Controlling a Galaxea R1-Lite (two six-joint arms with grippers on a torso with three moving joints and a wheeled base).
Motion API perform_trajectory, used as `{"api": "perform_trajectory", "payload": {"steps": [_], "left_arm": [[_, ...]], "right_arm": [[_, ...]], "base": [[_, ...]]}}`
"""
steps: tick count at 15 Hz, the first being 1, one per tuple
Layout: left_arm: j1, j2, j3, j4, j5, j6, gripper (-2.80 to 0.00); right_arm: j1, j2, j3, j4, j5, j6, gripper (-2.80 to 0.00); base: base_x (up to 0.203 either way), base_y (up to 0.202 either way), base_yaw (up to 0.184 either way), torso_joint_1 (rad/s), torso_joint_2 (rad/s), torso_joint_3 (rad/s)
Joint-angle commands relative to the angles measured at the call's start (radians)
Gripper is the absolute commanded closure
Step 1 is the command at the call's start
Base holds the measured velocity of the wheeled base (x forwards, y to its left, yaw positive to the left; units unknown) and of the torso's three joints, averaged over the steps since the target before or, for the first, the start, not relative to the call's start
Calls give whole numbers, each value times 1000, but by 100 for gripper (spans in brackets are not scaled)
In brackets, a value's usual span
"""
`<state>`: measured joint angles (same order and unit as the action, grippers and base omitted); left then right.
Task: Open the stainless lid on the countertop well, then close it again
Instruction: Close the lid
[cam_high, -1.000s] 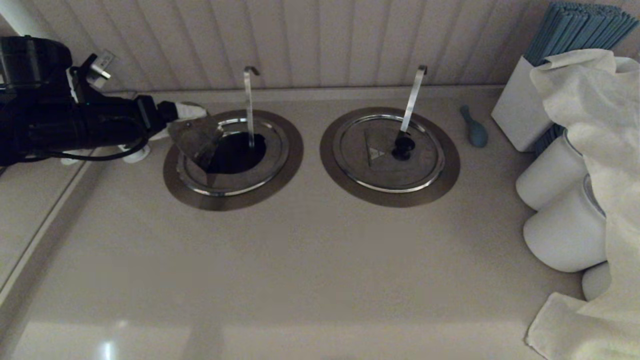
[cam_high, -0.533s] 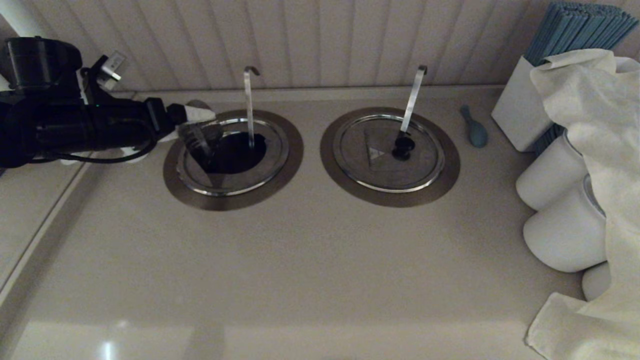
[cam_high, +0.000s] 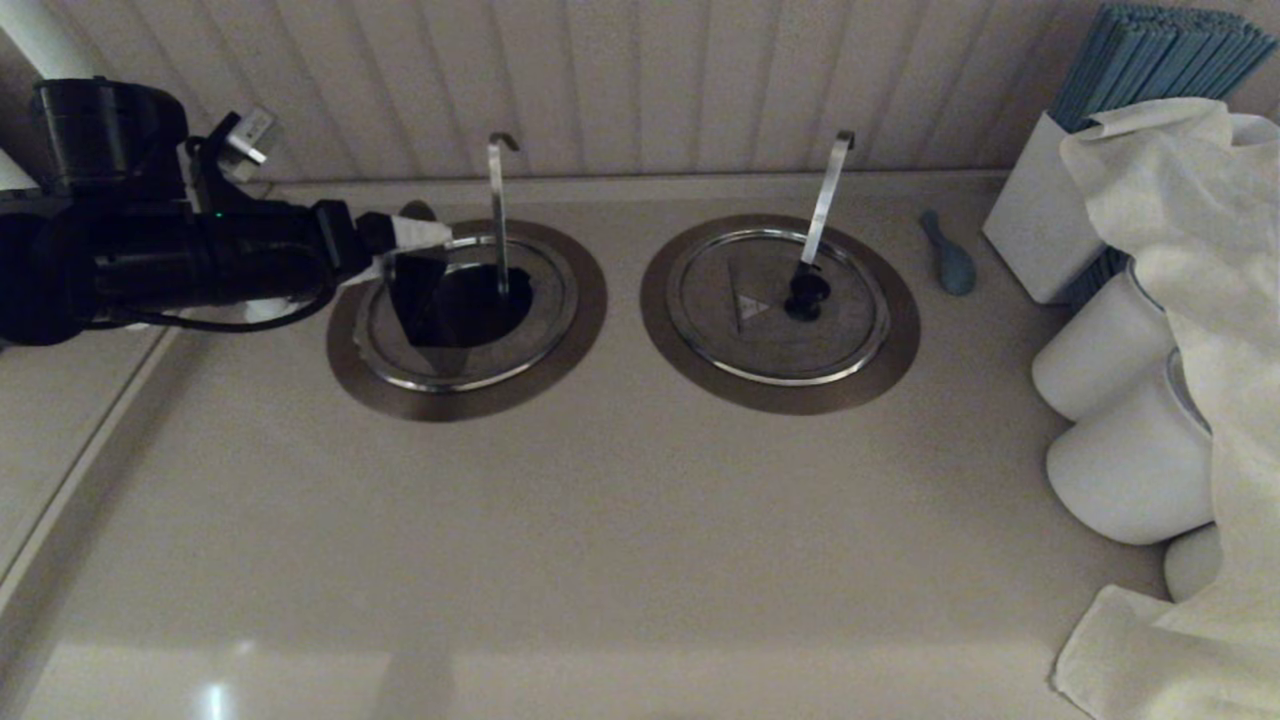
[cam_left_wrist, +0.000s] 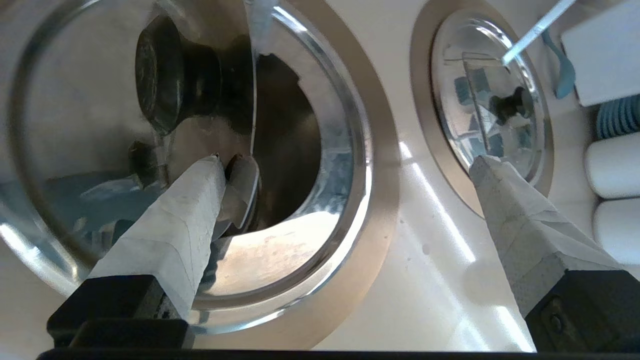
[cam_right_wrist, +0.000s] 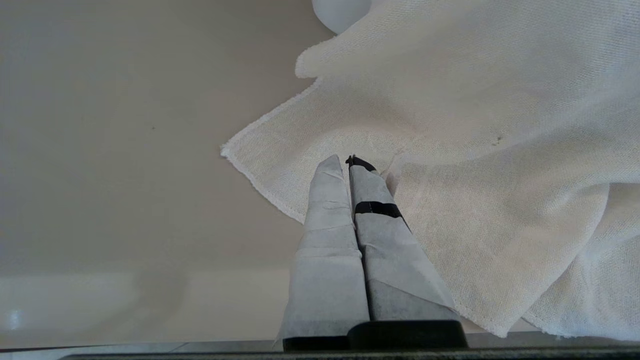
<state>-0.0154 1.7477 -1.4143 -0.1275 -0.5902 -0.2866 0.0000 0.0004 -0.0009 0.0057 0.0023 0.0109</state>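
The stainless lid (cam_high: 412, 300) stands tipped up on edge at the left side of the countertop well (cam_high: 475, 310), whose dark hole is uncovered; the thin hooked rod (cam_high: 497, 210) rises from it. My left gripper (cam_high: 412, 243) is open at the lid's upper edge. In the left wrist view the gripper (cam_left_wrist: 347, 161) spans wide, with one of its fingers (cam_left_wrist: 190, 215) resting against the lid's face (cam_left_wrist: 75, 100) below the black knob (cam_left_wrist: 170, 75); the other hangs over the counter. My right gripper (cam_right_wrist: 350, 161) is shut, parked over a white cloth (cam_right_wrist: 475, 125).
The twin well's lid (cam_high: 780, 310) lies closed to the right, with its flat strip (cam_high: 826, 195). A blue spoon (cam_high: 948, 255), a white box of blue sticks (cam_high: 1045, 215), white cups (cam_high: 1120, 440) and the cloth (cam_high: 1200, 300) crowd the right side.
My left arm has moved right toward the well. The lid has swung from leaning outward to standing more upright over the hole.
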Motion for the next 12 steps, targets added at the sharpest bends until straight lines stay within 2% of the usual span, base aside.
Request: {"api": "perform_trajectory", "payload": {"steps": [1, 12], "left_arm": [[-7, 0, 5, -3, -3, -2, -280], [-21, -19, 9, -3, -2, -3, -280]], "right_arm": [[0, 0, -1, 0, 0, 0, 0], [0, 0, 1, 0, 0, 0, 0]], "base": [[0, 0, 0, 0, 0, 0], [0, 0, 0, 0, 0, 0]]}}
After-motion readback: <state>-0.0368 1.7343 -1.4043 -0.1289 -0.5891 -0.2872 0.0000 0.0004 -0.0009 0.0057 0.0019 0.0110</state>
